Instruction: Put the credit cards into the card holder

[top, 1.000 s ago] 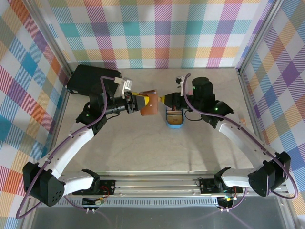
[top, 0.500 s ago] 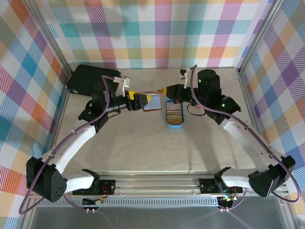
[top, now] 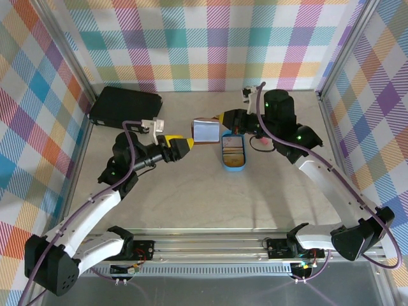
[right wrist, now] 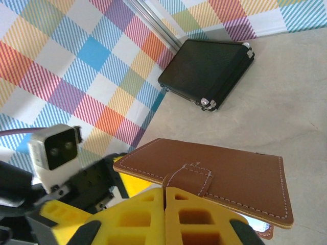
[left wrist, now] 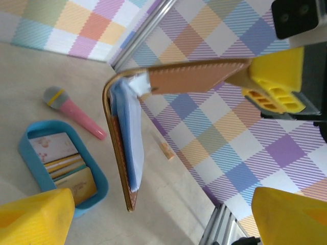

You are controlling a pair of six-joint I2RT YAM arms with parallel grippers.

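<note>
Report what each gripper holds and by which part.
The right gripper pinches the card holder at its snap tab; the left gripper is open, holding nothing.

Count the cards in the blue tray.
At least 5: white card at one end of the blue tray, a few cards mid-tray, beige card at the other end; more may hide beneath.
</note>
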